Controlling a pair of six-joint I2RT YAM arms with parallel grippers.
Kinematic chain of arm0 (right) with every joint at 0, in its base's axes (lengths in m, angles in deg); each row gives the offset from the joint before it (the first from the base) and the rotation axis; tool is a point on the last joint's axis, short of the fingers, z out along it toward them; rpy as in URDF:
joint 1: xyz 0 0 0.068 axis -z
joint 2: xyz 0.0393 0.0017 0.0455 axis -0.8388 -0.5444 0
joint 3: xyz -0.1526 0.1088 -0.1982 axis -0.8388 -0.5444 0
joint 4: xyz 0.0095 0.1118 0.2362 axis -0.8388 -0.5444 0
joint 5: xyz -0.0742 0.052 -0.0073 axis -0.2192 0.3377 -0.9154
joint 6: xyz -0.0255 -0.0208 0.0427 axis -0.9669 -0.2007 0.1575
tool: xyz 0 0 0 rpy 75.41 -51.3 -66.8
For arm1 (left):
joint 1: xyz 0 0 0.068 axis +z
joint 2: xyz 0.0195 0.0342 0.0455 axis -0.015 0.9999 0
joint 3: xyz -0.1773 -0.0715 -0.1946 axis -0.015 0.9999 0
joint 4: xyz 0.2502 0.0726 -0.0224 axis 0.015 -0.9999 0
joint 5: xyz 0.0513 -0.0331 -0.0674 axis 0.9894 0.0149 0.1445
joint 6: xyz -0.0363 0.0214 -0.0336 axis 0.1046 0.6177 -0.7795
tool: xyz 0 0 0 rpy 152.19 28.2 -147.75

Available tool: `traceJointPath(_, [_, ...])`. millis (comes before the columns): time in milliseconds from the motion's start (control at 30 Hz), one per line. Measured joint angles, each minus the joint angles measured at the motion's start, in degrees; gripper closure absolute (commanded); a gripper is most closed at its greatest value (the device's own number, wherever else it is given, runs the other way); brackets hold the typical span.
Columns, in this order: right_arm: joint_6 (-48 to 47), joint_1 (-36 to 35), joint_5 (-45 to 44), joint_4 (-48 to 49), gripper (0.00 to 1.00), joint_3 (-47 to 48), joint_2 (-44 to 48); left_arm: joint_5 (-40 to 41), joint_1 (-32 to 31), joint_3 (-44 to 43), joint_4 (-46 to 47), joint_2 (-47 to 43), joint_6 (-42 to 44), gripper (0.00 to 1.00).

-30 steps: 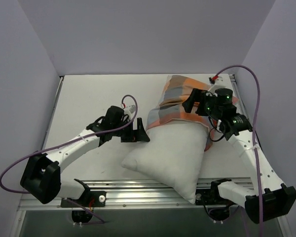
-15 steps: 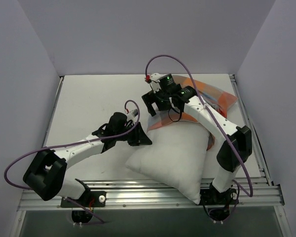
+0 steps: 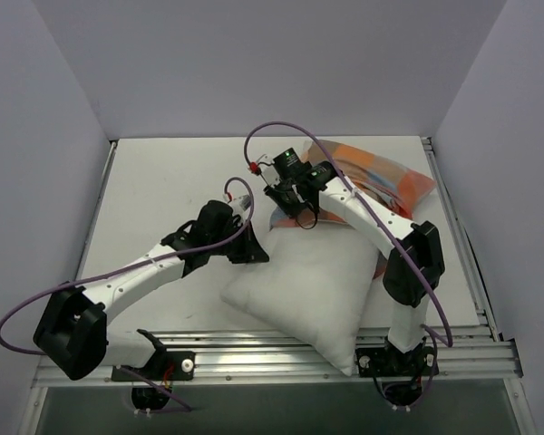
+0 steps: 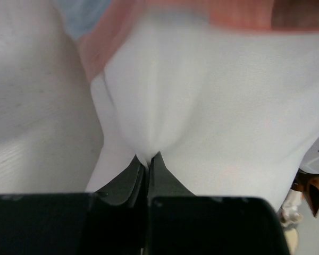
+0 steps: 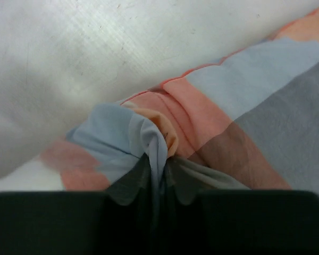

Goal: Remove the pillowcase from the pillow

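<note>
The white pillow (image 3: 313, 290) lies near the table's front, its far end still inside the checked pillowcase (image 3: 385, 177), which bunches toward the back right. My left gripper (image 3: 259, 253) is at the pillow's left edge. In the left wrist view this gripper (image 4: 148, 159) is shut on a pinch of white pillow (image 4: 218, 106) fabric, with the pillowcase (image 4: 109, 42) hem just beyond. My right gripper (image 3: 296, 214) reaches over to the pillowcase's open left end. In the right wrist view it (image 5: 159, 166) is shut on a gathered fold of the pillowcase (image 5: 255, 101).
Pale walls close in the white table (image 3: 163, 181) on three sides. A metal rail (image 3: 272, 349) runs along the near edge. Purple cables (image 3: 290, 131) loop above both arms. The right arm's forearm (image 3: 372, 217) crosses over the pillowcase.
The right arm swung from the pillowcase's right side to its left open end and shut on the cloth. The left gripper shut on the pillow's edge.
</note>
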Motion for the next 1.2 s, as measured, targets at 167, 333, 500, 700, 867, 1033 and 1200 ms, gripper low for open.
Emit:
traceJointPath(167, [2.36, 1.4, -3.72, 1.42, 1.0, 0.28, -0.33, 8.98, 0.44, -5.97, -10.4, -5.84, 5.99, 0.98])
traceJointPath(333, [8.52, 7.98, -4.35, 3.93, 1.0, 4.79, -0.11, 16.04, 2.01, -11.61, -19.43, -12.24, 11.61, 0.98])
traceJointPath(500, [17.53, 20.02, -8.31, 3.63, 1.0, 10.51, 0.61, 21.22, 6.23, -16.13, -26.71, -20.65, 16.04, 0.98])
traceJointPath(700, [29.11, 28.0, -5.62, 1.68, 1.0, 10.84, 5.09, 24.28, 9.6, -18.8, -30.16, -28.57, 19.02, 0.98])
traceJointPath(867, [32.79, 28.76, -1.11, 1.6, 1.0, 10.73, 7.37, 26.51, 10.21, -18.91, -32.26, -30.18, 20.28, 0.98])
traceJointPath(1033, [33.33, 29.92, 8.85, 9.29, 1.0, 2.08, 9.84, 29.77, 10.95, -16.87, -32.61, -30.67, 20.85, 0.98])
traceJointPath(1200, [31.74, 28.09, 12.24, 15.87, 1.0, -6.4, 14.51, 32.2, 12.02, -14.03, -32.33, -31.56, 24.0, 0.98])
